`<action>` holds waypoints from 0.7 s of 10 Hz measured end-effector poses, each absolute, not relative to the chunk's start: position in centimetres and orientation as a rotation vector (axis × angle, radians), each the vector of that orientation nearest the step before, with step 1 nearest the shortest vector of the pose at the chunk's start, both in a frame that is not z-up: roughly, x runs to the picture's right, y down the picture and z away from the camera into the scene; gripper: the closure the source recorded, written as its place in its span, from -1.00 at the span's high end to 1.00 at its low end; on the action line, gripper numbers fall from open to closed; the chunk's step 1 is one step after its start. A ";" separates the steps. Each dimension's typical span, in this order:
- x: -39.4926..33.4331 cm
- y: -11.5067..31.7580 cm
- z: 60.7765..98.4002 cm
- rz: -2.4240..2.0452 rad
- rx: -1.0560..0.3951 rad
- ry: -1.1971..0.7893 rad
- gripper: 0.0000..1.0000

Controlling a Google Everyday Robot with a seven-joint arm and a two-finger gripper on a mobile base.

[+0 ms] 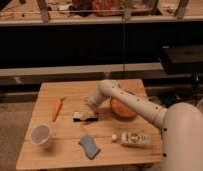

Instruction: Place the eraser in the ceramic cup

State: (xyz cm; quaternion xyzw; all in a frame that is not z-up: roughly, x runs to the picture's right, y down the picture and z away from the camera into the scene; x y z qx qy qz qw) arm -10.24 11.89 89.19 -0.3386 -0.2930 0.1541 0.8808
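Observation:
The eraser (85,116), a small flat black block with a white patch, lies on the wooden table (70,95) near its middle. The ceramic cup (40,136), pale and round, stands upright at the table's front left, well apart from the eraser. My gripper (90,105) hangs at the end of the white arm, just above and behind the eraser's right end. It holds nothing that I can see.
An orange carrot (57,108) lies left of the eraser. A blue-grey sponge pad (89,146) lies at the front. A white bottle (132,138) lies on its side at the front right. An orange bowl (122,110) sits behind my arm.

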 end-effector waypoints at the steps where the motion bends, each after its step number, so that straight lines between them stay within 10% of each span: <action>1: -10.3 11.9 89.2 0.321 -0.707 -0.610 0.60; 7: -10.6 12.1 89.5 0.318 -0.715 -0.608 0.60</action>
